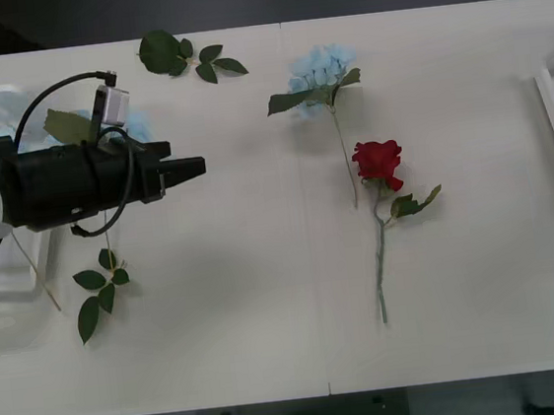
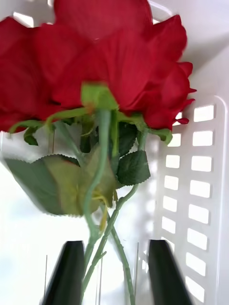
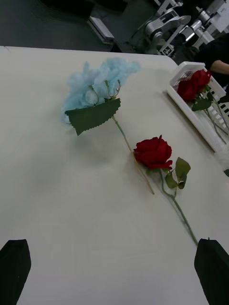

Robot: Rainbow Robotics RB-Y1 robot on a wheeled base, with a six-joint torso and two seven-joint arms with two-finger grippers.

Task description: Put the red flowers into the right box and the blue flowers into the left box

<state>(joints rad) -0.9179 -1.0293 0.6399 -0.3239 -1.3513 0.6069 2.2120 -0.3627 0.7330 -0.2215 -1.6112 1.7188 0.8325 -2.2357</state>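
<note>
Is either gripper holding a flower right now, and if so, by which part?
Neither. The left gripper is open above bare table. The right gripper is open too; red flowers' stems pass between its fingers untouched, in the right box.

Even, bright overhead light falls on the white surface (image 1: 269, 317), leaving only faint, soft shadows beneath the flowers. Beyond its far edge the room is dark. In the right wrist view the red flowers (image 2: 109, 62) are close and blurred, against washed-out white.
</note>
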